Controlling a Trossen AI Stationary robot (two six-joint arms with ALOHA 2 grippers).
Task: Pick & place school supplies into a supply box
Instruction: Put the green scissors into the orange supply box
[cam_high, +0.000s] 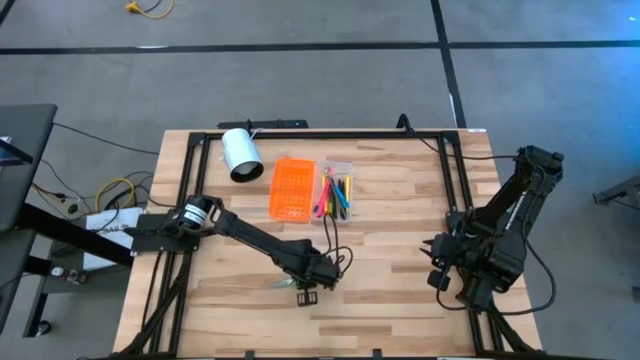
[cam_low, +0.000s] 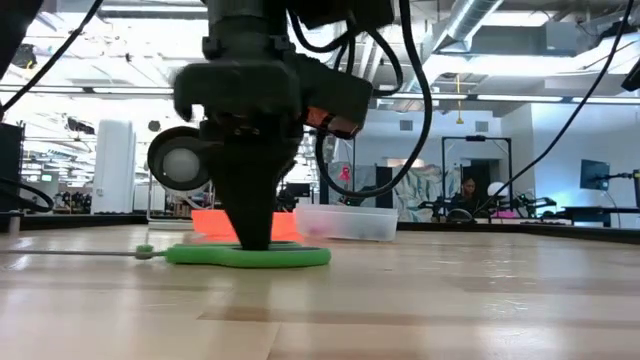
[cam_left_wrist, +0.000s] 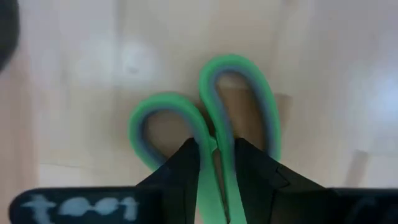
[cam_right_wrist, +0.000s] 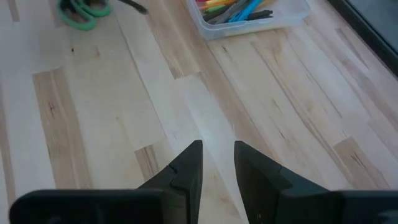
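The green-handled scissors (cam_high: 284, 284) lie flat on the wood, near the table's front and left of centre. My left gripper (cam_high: 308, 288) stands right over them, pointing down, shut on their handle end (cam_left_wrist: 216, 180). The supply box sits farther back: a clear tray (cam_high: 338, 190) holding several coloured pens and pencils, with the orange lid (cam_high: 292, 188) lying flat beside it. My right gripper (cam_high: 438, 277) waits at the table's right side above bare wood, with its fingers (cam_right_wrist: 189, 163) a little apart. From there the scissors (cam_right_wrist: 84, 11) and tray (cam_right_wrist: 249, 15) show farther off. My left gripper pinches the scissors where the two green handle loops meet (cam_left_wrist: 217, 163), one finger (cam_left_wrist: 185, 171) on each side. The fingers come from above, pointing down (cam_low: 254, 236). The scissors stay flat on the table (cam_low: 250, 256), with both loops (cam_left_wrist: 239, 81) beyond the fingertips.
A white cylinder (cam_high: 240, 155) lies on its side at the far left, beside the orange lid. A black frame (cam_high: 330, 133) runs along the table's far edge and down both sides. Bare wood (cam_high: 390, 260) stretches between the two grippers.
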